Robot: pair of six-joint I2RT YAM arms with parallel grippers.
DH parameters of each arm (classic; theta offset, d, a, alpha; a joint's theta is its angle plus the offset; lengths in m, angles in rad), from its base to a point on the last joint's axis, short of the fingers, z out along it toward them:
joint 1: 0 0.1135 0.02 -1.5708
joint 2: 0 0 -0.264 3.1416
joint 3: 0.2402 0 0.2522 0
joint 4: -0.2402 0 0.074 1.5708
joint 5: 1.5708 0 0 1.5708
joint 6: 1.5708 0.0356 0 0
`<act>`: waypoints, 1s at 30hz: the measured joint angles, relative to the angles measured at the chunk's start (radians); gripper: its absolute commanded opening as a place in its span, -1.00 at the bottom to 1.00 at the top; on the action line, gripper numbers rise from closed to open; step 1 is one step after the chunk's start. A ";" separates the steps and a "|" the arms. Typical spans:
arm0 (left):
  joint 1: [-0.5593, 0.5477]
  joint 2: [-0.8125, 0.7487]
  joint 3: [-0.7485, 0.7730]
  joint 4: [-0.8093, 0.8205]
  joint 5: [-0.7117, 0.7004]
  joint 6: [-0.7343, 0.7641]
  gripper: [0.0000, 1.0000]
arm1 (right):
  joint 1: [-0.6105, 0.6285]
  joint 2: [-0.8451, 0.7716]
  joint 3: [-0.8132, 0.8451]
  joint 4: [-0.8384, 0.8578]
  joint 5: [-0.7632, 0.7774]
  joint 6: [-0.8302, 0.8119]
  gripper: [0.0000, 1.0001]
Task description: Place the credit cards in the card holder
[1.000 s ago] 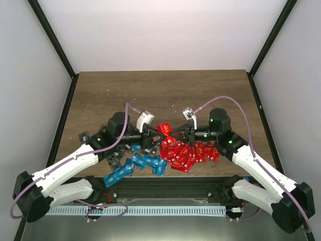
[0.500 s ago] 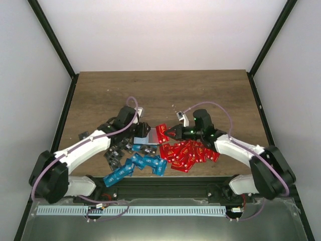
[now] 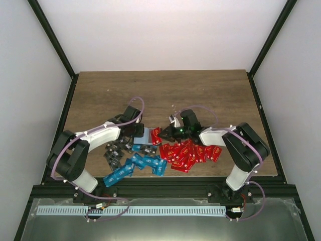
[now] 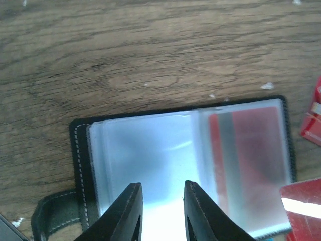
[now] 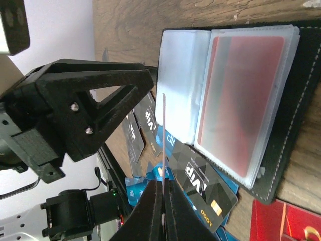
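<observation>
My right claw (image 5: 163, 185) is pinched together on 1 red card (image 5: 163, 130), held edge-on just beside the open card holder (image 5: 303, 125). The holder lies flat on the table (image 3: 165, 95) between both arms, with a second red card (image 4: 251, 150) inside a clear sleeve. My left claw (image 4: 161, 191) sits over the other sleeve, fingers slightly apart with nothing between them, and loose red cards (image 3: 193, 153), blue cards (image 3: 143, 164) and black cards (image 3: 114, 153) lie toward the arm bases.

**White-and-black twin arms, purple wiring**

So the left arm (image 3: 95, 136) and right arm (image 3: 216, 136) both have white shell links with chunky black joints. A purple cable (image 3: 134, 102) loops off each wrist. The left gripper (image 4: 160, 206) has black fingers (image 4: 126, 216) with pale edges, and its triangular black frame (image 5: 95, 100) shows two silver screws (image 5: 74, 107).
</observation>
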 measured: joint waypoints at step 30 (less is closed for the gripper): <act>0.029 0.079 0.000 -0.007 -0.085 -0.026 -0.75 | 0.005 0.231 0.108 0.091 -0.040 0.026 -0.99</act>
